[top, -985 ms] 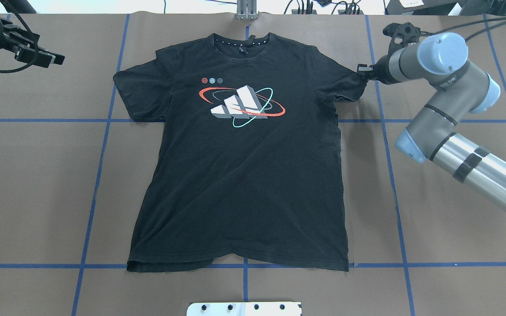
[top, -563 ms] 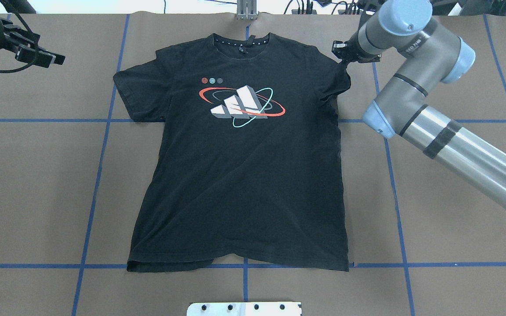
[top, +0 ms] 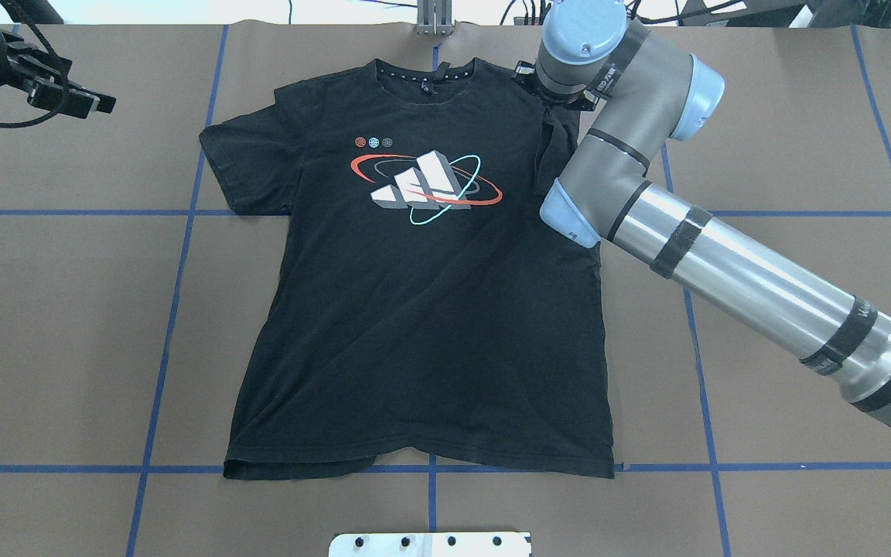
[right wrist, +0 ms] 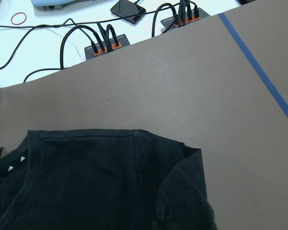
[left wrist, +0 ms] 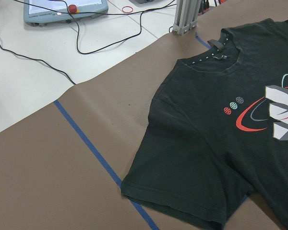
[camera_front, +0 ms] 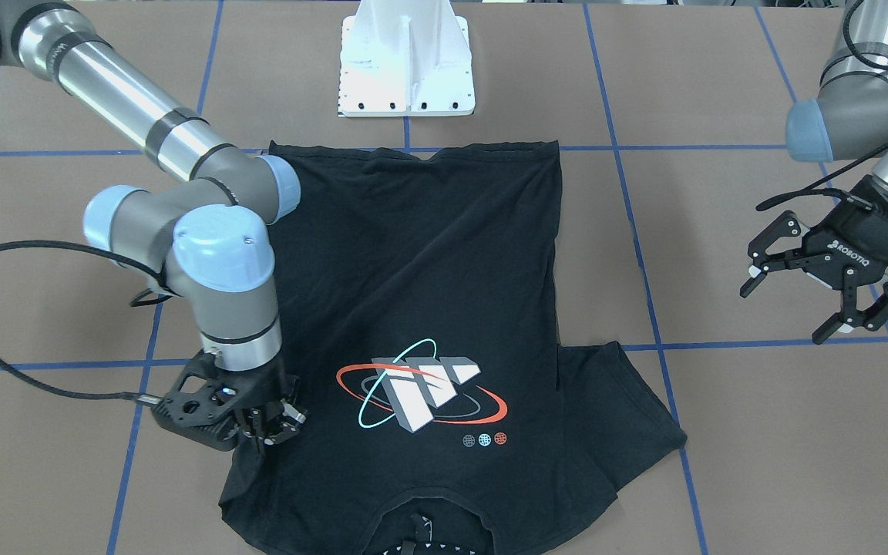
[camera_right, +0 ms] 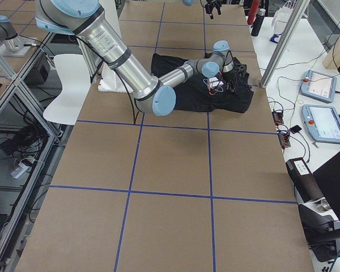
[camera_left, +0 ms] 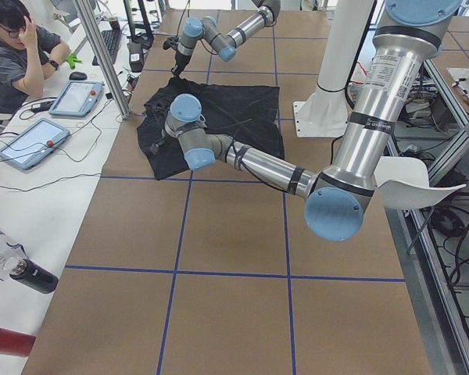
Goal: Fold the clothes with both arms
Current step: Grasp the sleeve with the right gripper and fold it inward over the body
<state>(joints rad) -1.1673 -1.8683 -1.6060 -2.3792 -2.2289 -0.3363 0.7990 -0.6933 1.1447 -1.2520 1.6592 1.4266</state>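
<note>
White "ROBOTIQ" lettering (camera_front: 849, 248) on black left gripper (camera_front: 782, 315)

Brown paper (top: 66, 348) covers the table, marked into squares by blue tape lines (top: 175, 309). In the exterior left view a person (camera_left: 16, 55) sits at the upper left, one hand to the head, beside a white bench carrying two tablet-like pendants (camera_left: 30, 143) and loose black cables (camera_left: 78, 176). A black bottle (camera_left: 33, 276) and a red bottle (camera_left: 1, 341) lie at the lower left. A white panel of the robot's stand shows at the left of the exterior right view.
</note>
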